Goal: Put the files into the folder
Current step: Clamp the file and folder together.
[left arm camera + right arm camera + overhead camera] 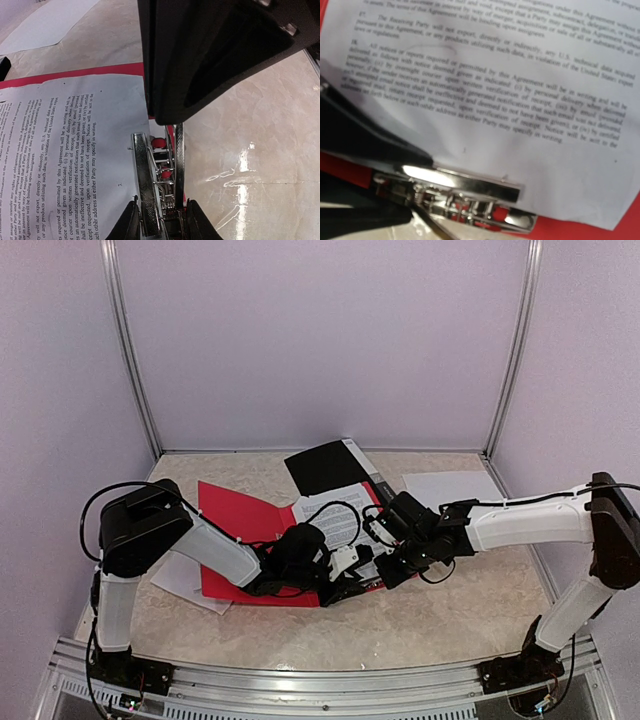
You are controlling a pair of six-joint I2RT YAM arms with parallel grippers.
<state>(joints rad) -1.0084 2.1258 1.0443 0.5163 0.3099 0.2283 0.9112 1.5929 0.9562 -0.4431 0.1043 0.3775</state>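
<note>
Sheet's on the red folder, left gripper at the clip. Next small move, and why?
Probably close the left gripper on the metal clip it straddles and work its lever: the printed sheet lies on the red folder with its edge at the clip, apparently not yet clamped.

Open folder (235, 515) lay on table (400, 635), papers around it.
Printed sheet (335, 518) sat on the folder's right half, clip (465, 187) at its near edge; second folder (325, 468) behind; blank sheet (450, 485) right; more paper (185, 585) at near-left corner.
</note>
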